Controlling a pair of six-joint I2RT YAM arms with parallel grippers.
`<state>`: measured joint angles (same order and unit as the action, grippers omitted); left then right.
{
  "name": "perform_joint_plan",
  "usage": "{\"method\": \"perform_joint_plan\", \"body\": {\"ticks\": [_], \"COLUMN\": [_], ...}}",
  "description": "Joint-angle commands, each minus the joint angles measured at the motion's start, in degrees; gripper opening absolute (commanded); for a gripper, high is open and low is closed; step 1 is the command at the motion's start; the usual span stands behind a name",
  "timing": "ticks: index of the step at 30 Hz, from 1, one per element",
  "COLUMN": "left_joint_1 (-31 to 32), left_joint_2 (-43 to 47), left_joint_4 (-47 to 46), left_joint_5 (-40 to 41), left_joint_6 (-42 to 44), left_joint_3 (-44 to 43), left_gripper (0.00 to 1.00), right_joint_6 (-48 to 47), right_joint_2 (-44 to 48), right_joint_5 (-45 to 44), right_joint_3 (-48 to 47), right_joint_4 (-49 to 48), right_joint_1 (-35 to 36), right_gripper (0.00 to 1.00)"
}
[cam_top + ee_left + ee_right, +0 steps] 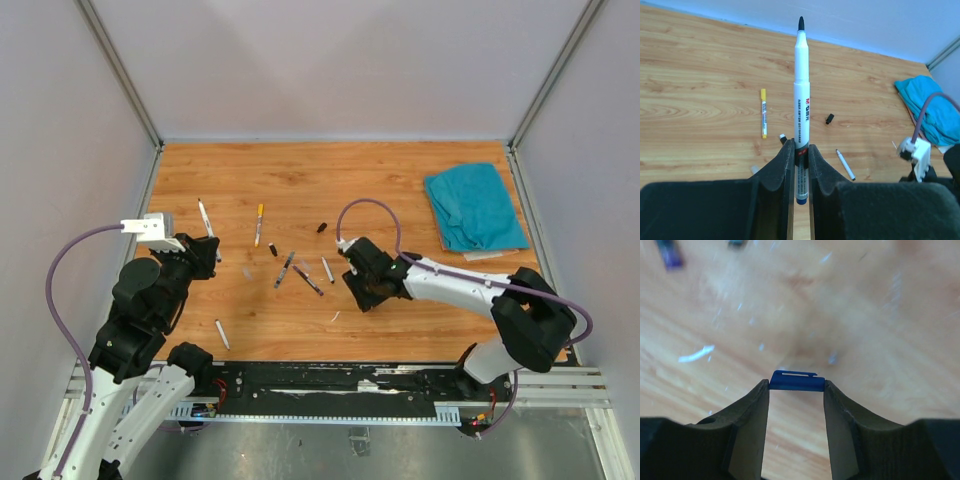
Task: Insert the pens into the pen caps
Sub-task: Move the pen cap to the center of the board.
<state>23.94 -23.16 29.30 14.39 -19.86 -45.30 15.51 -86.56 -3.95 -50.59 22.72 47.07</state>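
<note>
white pen point(801, 90) gripped between jaws, black tip up

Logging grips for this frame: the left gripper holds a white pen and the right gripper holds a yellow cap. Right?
Not quite. The cap in the right gripper is blue, not yellow; the right wrist view shows it. The left gripper does hold a white pen.
</note>
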Motion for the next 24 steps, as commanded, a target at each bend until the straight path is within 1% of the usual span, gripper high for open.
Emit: {"method": "perform_joint_plan", "body": {"ticks": [1,4,7,12,15,22,24], "left_joint_1": [0.32,0.31,0.31,0.31,0.31,0.31,0.31], "left_joint_2": [-0.46,-0.89,-1.46,-1.75,-1.64,-1.22,-1.19], "left_joint_4": [-1.16,-1.41,-1.55,-1.61,-1.56,-1.44,-1.43], "left_joint_5": [-0.4,-0.8,-1.28,-1.22,-1.04,-0.77,-0.83], "left_joint_6": [0.52,0.55,0.61,0.37,0.43,0.34,0.35], "left_joint_3": [0.21,0.3,0.36,0.39,0.4,0.37,0.38], "left_gripper": [0.0,0.01,0.0,0.0,0.01,0.01,0.01], "right_joint_6": [9.11,12.4,14.33,17.04,19.56,25.22,25.74], "right_joint_2": [3.72,4.68,4.27,2.26,1.37,-0.83,-1.56], "right_joint_5": [-3.54,-4.95,-4.86,-6.42,-6.96,-9.5,-9.71], "right_joint_3": [4.67,6.07,6.67,5.97,5.85,3.29,2.69], "right_joint_4": [2.13,3.34,3.44,4.02,2.24,0.7,0.66], "right_joint_1": [6.92,10.18,11.8,12.35,12.35,12.35,12.35], "right_gripper": [0.43,0.43,0.43,0.43,0.43,0.48,0.52]}}
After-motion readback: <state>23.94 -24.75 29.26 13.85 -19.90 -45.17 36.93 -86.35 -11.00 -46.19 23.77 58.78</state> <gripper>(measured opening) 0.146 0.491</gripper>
